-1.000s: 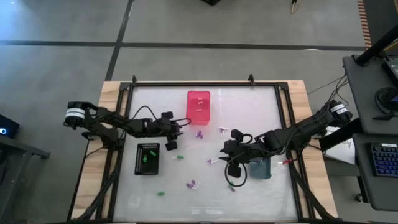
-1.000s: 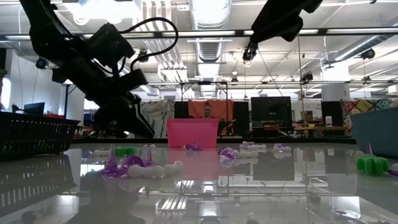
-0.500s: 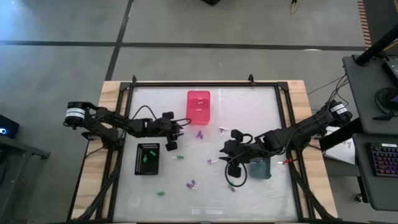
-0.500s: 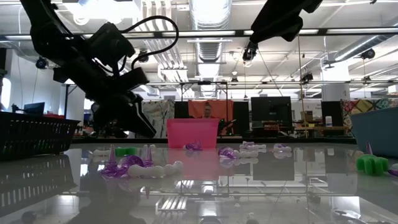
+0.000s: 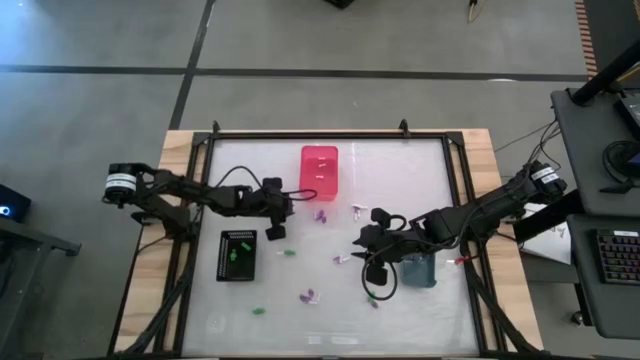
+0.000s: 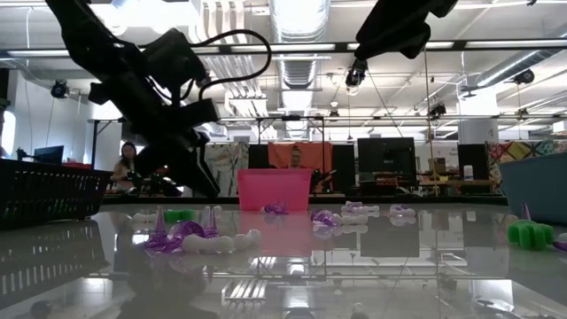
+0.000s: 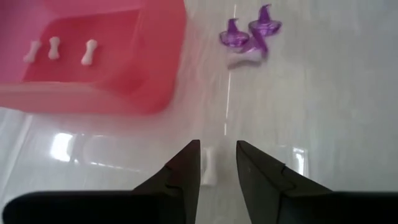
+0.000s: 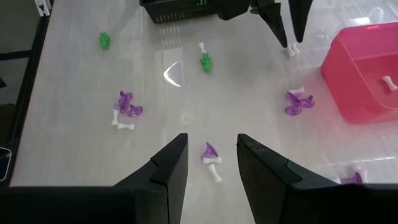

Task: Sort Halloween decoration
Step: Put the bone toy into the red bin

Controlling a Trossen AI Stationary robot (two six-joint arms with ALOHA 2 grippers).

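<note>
The Halloween decoration is small green, purple and white pieces scattered on the white table. My left gripper [image 7: 218, 146] [image 5: 284, 214] is low near the pink bin [image 5: 319, 172], tipped down and open. A white bone [image 7: 208, 167] lies on the table between its fingers, close to one of them, and the gap is wider than the bone. My right gripper [image 8: 211, 138] [image 5: 368, 255] hangs open high over a purple hat and a white bone [image 8: 211, 155]. Three white bones [image 7: 55, 48] lie in the pink bin.
A black bin [image 5: 237, 255] holding green pieces stands at the left, and a grey-blue bin [image 5: 418, 270] under the right arm. Purple hats [image 7: 249, 34] lie beyond the left gripper. Green pieces [image 5: 258, 311] and purple ones [image 5: 310, 296] lie toward the near edge. A black frame [image 5: 325, 135] rims the table.
My left gripper has tipped more steeply down, its wrist rising a little while its fingertips stay at the same spot by the pink bin. The right arm has kept still.
</note>
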